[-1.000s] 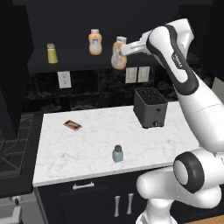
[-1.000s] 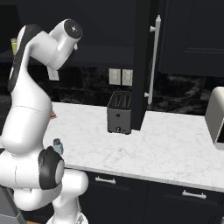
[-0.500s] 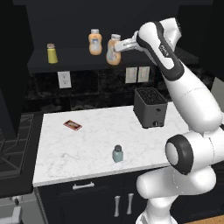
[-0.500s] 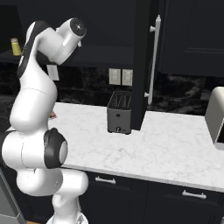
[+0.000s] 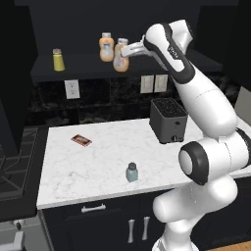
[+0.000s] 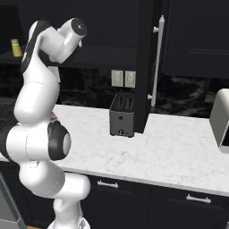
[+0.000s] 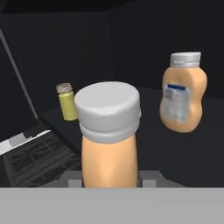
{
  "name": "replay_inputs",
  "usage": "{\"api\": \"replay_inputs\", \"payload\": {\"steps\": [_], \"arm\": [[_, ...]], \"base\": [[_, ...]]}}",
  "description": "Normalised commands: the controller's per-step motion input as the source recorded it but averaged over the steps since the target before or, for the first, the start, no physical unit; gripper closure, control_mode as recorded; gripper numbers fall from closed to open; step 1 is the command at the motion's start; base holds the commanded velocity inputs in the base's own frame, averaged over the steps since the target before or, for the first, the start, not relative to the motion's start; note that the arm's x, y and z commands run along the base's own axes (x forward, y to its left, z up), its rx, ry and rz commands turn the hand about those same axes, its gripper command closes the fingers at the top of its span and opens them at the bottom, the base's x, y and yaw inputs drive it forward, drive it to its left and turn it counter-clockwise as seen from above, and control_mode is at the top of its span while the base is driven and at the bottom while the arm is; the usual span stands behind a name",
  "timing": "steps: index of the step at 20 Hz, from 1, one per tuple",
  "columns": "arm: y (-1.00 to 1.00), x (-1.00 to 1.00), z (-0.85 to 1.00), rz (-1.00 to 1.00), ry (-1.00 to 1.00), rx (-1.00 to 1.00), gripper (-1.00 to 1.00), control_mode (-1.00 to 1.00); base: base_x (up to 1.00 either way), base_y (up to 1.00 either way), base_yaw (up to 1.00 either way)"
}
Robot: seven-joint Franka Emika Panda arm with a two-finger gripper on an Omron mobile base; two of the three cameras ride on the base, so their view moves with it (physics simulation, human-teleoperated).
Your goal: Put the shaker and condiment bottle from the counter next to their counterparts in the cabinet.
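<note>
The orange condiment bottle (image 5: 120,58) with its beige-grey cap is held clamped in the closed gripper (image 5: 125,51), the arm being stretched high toward the cabinet shelf (image 5: 83,66), with the white-capped bottle (image 5: 106,47) just beside at two o'clock and open shelf beyond.

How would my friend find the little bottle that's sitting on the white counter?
Start at the white marble counter with the black toaster at its back right. Come toward the front edge, near the middle: the small pale blue-grey shaker with a grey cap stands upright there, alone. The other thing nearby is a flat red packet at the back left.
</note>
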Motion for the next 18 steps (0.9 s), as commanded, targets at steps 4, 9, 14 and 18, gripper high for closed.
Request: {"api": "replay_inputs", "payload": {"steps": [4,9,14,18], "arm": [[0.08,0.41,-0.15,0.00,0.00,0.00,1.00,-1.00],[0.03,0.43,-0.03,0.00,0.00,0.00,1.00,-1.00],[0.07,0.36,0.00,0.00,0.00,0.00,1.00,-1.00],[0.08,0.22,0.00,0.00,0.00,0.00,1.00,-1.00]], "base": [[0.00,0.00,0.00],[0.00,0.00,0.00],[0.00,0.00,0.00],[0.00,0.00,0.00]]}}
